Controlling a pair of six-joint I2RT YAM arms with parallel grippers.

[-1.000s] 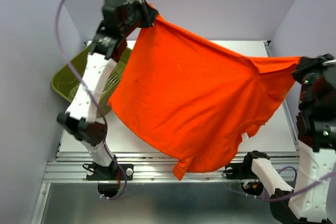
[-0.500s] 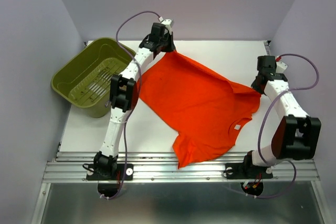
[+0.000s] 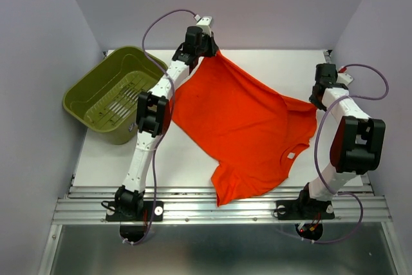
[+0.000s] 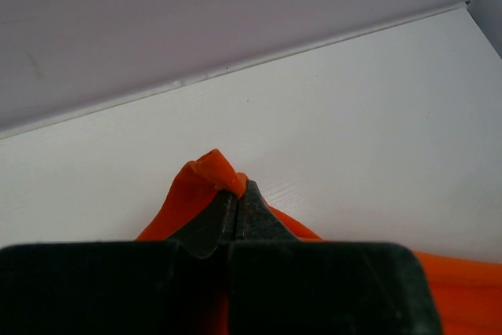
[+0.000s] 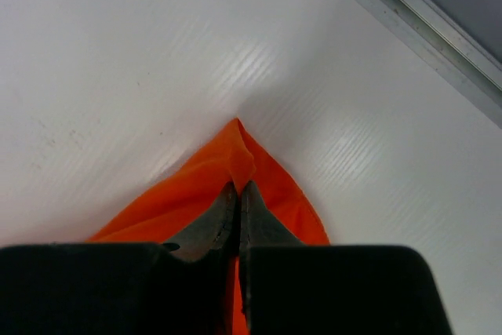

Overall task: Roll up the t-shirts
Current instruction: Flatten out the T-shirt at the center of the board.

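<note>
The orange-red t-shirt (image 3: pixel 244 127) lies spread on the white table (image 3: pixel 283 62), its collar with a white tag toward the near right and one sleeve hanging over the front edge. My left gripper (image 3: pixel 211 51) is shut on a far corner of the shirt (image 4: pixel 212 174) near the back wall. My right gripper (image 3: pixel 315 102) is shut on another corner of the shirt (image 5: pixel 239 151) at the right side. Both corners poke out past the closed fingertips, low over the table.
An olive-green slotted basket (image 3: pixel 109 94) stands tilted at the table's left edge, beside the left arm. The back wall runs close behind the left gripper. A metal rail (image 5: pixel 423 25) borders the table by the right gripper. Aluminium rails (image 3: pixel 212 207) line the front.
A second ago both arms held the shirt high, stretched in the air. They have swung far and down, laying it on the table; in the last half second the grippers moved slightly farther back.
</note>
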